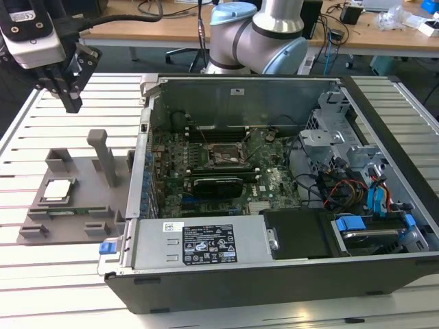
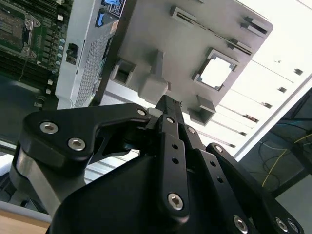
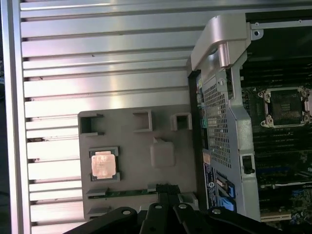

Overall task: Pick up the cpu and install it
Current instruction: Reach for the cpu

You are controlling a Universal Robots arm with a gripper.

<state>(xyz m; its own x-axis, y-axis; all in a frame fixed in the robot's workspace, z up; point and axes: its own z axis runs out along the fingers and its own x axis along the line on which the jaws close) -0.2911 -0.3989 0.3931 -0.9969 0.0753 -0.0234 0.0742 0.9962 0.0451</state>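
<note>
One small, flat, square cpu (image 1: 57, 190), silver-grey on top with a thin pale rim, lay flat in a square pocket of a grey moulded plastic tray (image 1: 84, 179), near the tray's end on the exterior view's left. Nothing touched it. A grey upright post (image 1: 101, 156) rose from the tray on the side nearer the case, and a thin green strip (image 1: 67, 210) lay in a slot along the tray's near edge.

The black two-fingered gripper (image 1: 73, 104) hung in the air, higher than the tray and well apart from the cpu. Its fingers (image 2: 168, 122) were pressed together with no gap between them (the second wrist view showed this best). They held nothing and touched nothing.

The tray sat on a slatted silver metal table (image 1: 41, 274), just beside an open dark grey computer case (image 1: 274, 284) lying on its side. Inside the case lay a green motherboard (image 1: 274, 179) with a metal-framed square socket (image 3: 285, 103), dark in the middle. Blue plastic clips (image 1: 353, 224) and bundled wires filled the case's end on the exterior view's right. Behind the case stood the silver and pale blue base of the robot arm (image 1: 264, 34). Beyond it were pale wooden desks (image 1: 137, 27) strewn with cables.
</note>
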